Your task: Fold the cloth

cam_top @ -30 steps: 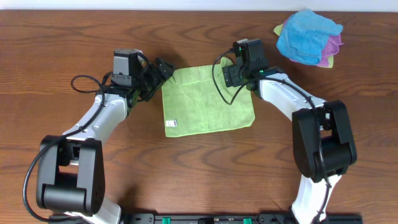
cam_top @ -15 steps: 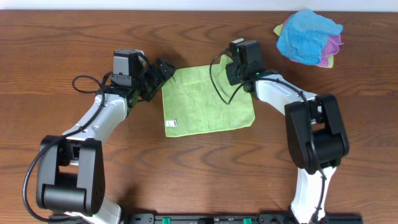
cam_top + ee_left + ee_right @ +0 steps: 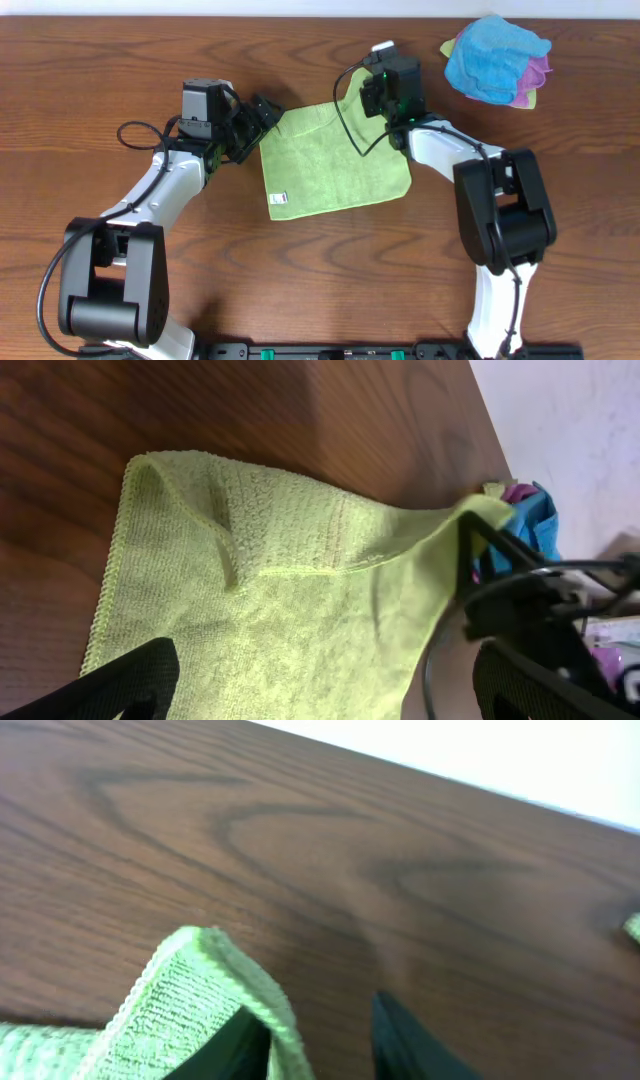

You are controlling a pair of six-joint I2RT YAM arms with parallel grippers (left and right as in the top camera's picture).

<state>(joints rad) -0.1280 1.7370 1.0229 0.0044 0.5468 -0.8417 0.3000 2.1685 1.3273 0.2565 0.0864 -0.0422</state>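
Note:
The light lime-green cloth [image 3: 335, 160] lies spread on the wooden table between both arms, its white tag [image 3: 281, 199] near the front left corner. My right gripper [image 3: 362, 96] is partly open at the cloth's far right corner and holds it raised off the table. In the right wrist view that corner [image 3: 180, 990] drapes over the left finger [image 3: 245, 1045], and the fingertips stand a little apart. My left gripper [image 3: 265, 115] hovers wide open at the cloth's far left corner. Cloth [image 3: 280, 610] fills the space between its fingers [image 3: 140, 680], which grip nothing.
A pile with a bright blue cloth [image 3: 495, 55] over a purple one [image 3: 540, 70] sits at the table's far right. The right arm's cable [image 3: 350, 135] loops over the green cloth. The table's far edge runs just beyond the right gripper.
My right gripper has partly closed at the cloth's far right corner and lifted it up and toward the far left. The left arm has not moved.

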